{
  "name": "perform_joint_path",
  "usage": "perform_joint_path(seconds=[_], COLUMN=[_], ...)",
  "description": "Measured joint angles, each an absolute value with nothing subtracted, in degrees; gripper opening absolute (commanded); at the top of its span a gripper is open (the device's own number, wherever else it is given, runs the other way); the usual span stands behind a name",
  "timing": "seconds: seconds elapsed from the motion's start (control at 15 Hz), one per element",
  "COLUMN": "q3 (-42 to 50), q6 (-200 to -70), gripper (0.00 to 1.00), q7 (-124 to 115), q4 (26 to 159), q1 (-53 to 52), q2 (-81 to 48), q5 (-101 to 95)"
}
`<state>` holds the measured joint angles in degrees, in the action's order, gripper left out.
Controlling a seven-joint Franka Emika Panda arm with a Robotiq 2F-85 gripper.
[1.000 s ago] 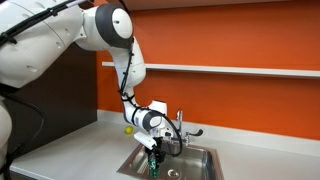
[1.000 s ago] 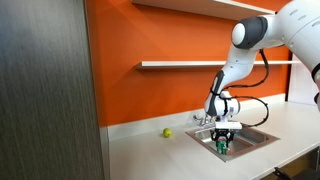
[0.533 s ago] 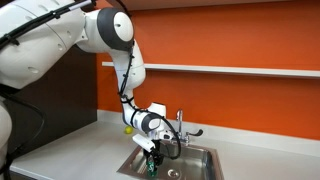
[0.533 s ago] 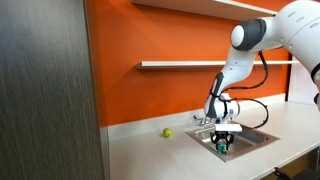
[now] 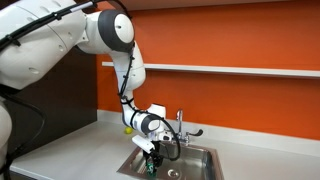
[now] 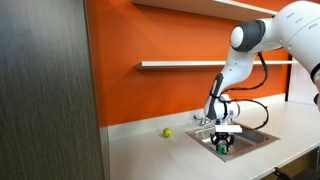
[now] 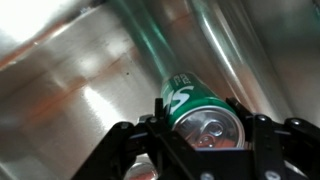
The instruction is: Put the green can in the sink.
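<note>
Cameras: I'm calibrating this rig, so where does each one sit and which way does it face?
Exterior view: beside the counter, facing the orange wall; white robot arm fills picture left, gripper in the rectangular stainless-steel sink.
Exterior view: past a dark wood-grain cabinet, along the counter; arm enters top right.
Wrist view: down into the sink; black fingers flank the small green drink can.
Shared: both exterior views show the small yellow-green ball.

The claw (image 5: 149, 162) and green can (image 5: 148, 168) have dipped slightly lower into the sink (image 5: 197, 163).
</note>
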<state>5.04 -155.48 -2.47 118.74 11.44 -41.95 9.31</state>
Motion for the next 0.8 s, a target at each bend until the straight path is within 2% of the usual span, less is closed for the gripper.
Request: perform_joint_path(seconds=[0.13,0.2,0.27,0.4,0.8], q3=[5.04,5.04,5.04,5.04,5.04], q6=[-155.49,-155.49,-155.49,-155.49,-155.63], gripper=[0.38,0.88,0.90,0.99,1.00], q7=[-2.47,-2.47,-2.47,-2.47,-2.47], q4=[118.74,118.74,118.74,118.74,118.68], q1=[11.45,11.45,11.45,11.46,11.46], q2=[-41.95,-41.95,-41.95,-41.96,-41.74], q5=[9.37,9.38,9.38,9.39,9.39])
